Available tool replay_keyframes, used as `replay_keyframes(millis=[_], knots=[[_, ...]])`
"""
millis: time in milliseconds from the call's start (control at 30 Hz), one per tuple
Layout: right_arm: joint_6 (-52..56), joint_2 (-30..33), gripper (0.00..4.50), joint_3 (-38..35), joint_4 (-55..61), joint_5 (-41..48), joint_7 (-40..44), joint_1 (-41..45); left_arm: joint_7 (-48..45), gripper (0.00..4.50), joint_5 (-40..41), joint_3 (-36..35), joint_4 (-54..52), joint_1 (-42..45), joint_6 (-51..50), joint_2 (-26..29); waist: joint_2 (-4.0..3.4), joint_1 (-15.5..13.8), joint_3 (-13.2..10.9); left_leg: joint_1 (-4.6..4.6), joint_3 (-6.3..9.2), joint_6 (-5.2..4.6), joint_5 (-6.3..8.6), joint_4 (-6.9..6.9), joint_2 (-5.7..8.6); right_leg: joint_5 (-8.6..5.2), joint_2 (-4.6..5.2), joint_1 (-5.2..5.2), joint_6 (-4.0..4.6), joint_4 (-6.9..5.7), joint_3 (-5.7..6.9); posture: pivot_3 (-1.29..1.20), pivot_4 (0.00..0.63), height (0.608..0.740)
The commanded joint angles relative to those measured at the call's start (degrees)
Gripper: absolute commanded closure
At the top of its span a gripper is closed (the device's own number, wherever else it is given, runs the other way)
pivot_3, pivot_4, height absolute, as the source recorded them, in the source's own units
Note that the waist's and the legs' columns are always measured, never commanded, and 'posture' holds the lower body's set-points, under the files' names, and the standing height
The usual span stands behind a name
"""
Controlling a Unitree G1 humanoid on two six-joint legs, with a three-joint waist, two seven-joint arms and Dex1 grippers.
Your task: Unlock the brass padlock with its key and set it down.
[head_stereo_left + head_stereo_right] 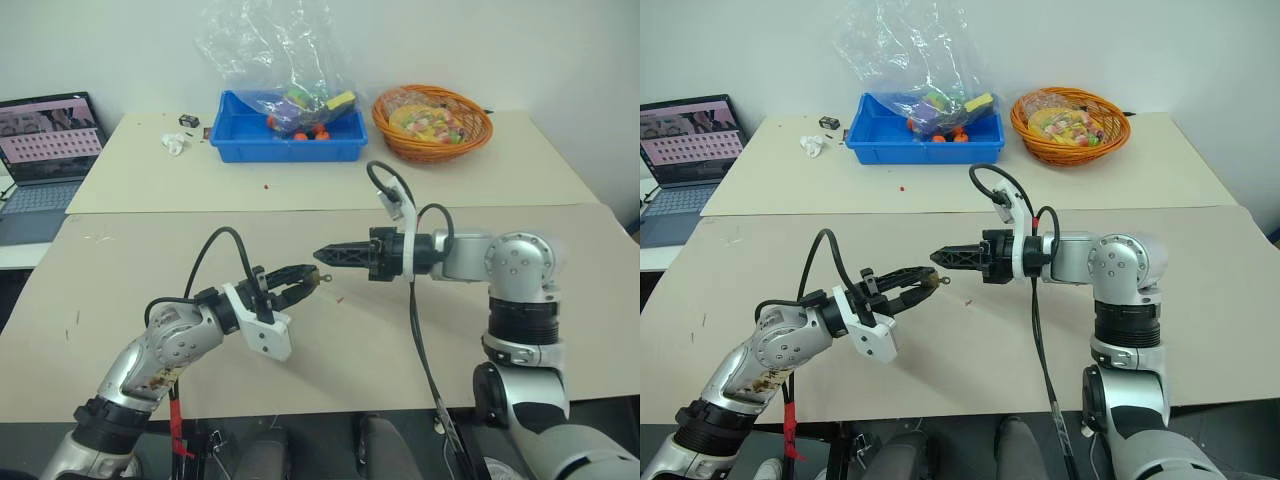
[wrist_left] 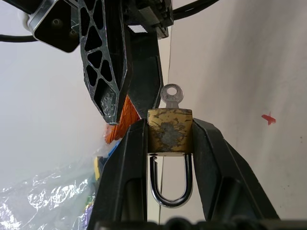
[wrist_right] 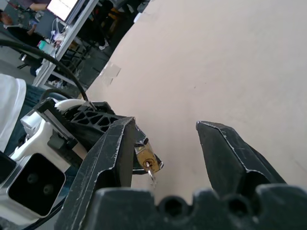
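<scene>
Your left gripper (image 2: 169, 139) pinches the brass padlock (image 2: 170, 130), key (image 2: 171, 95) in its end | your right gripper (image 3: 165, 139) gapes empty, at the padlock's 3 o'clock | both above the table (image 1: 130, 300).

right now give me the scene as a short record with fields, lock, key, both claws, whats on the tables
padlock: brass padlock held above the table, clamped between the left claw's fingers, shackle toward the wrist
key: key sticking out of the padlock's body, nothing gripping it
left claw: left claw shut on the padlock
right claw: right claw open, just beside the key, one finger close to it
far table: blue bin with a plastic bag, orange basket
side: laptop
</scene>
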State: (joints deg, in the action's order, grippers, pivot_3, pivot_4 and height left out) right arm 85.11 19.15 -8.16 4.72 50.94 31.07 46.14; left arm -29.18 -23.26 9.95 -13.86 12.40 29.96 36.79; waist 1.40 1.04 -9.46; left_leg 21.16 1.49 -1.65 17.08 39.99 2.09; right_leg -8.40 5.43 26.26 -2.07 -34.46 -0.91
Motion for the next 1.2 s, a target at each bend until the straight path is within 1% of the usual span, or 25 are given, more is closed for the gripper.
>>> replay_keyframes(millis=[33,167,367,467,900,967,1000,1133,1167,1200], knots=[[-1.41,1.25,1.93,0.03,2.08,1.64,2.5,-0.47,0.2,3.67,1.08,-0.87,-2.68,-0.04,0.21,0.14,0.0,-0.02,0.0,0.0,0.0,0.0,0.0,0.0,0.0,0.0,0.0,0.0,0.0,0.0,0.0,0.0,0.15,0.728],[-0.9,1.99,1.93,1.46,4.61,2.33,4.14,-2.37,0.14,3.67,1.0,-0.97,-2.98,-0.28,-0.03,0.11,0.0,-0.15,0.0,0.0,0.01,0.0,0.0,0.0,0.0,0.0,0.0,-0.01,0.0,0.02,0.0,0.0,0.15,0.728],[-0.82,1.06,1.93,3.06,6.93,2.55,4.06,-4.56,0.06,3.67,1.11,-1.07,-3.12,-0.51,-0.28,0.08,0.0,-0.04,0.0,-0.01,0.0,0.0,0.0,0.01,-0.01,0.0,0.0,-0.01,0.0,0.06,0.0,0.0,0.15,0.728],[-1.46,0.84,1.93,3.71,7.07,2.13,3.8,-4.79,0.04,3.67,1.03,-1.12,-3.37,-0.6,-0.42,0.07,0.0,-0.1,0.0,-0.01,0.0,0.0,0.0,0.02,-0.01,0.0,0.0,-0.01,0.0,0.27,-0.01,0.0,0.15,0.728],[-2.34,0.21,1.93,4.33,6.09,1.5,2.63,-4.58,-0.09,3.67,1.21,-1.08,-3.91,-1.03,-0.73,-0.06,0.0,-0.14,0.0,-0.01,0.0,0.0,0.0,0.02,-0.01,0.0,0.01,-0.01,0.0,0.29,0.0,0.0,0.15,0.728],[-2.18,0.03,2.43,4.12,5.89,1.64,2.41,-4.33,-0.08,3.67,1.19,-1.08,-3.95,-1.04,-0.76,-0.07,0.0,-0.14,0.0,0.0,0.0,0.0,0.0,0.02,-0.01,0.0,0.01,-0.01,0.0,0.29,0.0,0.0,0.15,0.728],[-2.2,0.05,2.6,4.17,5.88,1.64,2.42,-4.28,-0.05,3.67,1.17,-1.08,-3.96,-1.02,-0.8,-0.11,0.0,-0.13,0.0,-0.01,0.0,0.0,0.0,0.02,-0.01,0.0,0.01,-0.01,0.0,0.3,0.0,0.0,0.15,0.728],[-2.17,-0.34,4.05,3.91,5.54,1.55,1.93,-4.11,-0.06,3.67,1.2,-1.1,-4.11,-1.12,-0.89,-0.08,0.0,-0.14,0.0,-0.01,0.0,0.0,0.0,0.02,-0.01,0.0,0.01,-0.01,0.0,0.29,0.0,0.0,0.15,0.728],[-2.11,-0.42,4.25,3.85,5.53,1.58,1.83,-4.11,-0.03,3.67,1.22,-1.13,-4.18,-1.13,-0.94,-0.08,0.0,-0.14,0.0,0.0,0.0,0.0,0.0,0.02,-0.01,0.0,0.01,-0.01,0.0,0.29,0.0,0.0,0.15,0.728],[-2.06,-0.53,4.32,3.79,5.52,1.65,1.74,-4.11,-0.04,3.67,1.24,-1.13,-4.2,-1.13,-0.99,-0.04,0.0,-0.14,0.0,-0.01,0.0,0.0,0.0,0.02,-0.01,0.0,0.01,-0.01,0.0,0.29,0.0,0.0,0.15,0.728]])
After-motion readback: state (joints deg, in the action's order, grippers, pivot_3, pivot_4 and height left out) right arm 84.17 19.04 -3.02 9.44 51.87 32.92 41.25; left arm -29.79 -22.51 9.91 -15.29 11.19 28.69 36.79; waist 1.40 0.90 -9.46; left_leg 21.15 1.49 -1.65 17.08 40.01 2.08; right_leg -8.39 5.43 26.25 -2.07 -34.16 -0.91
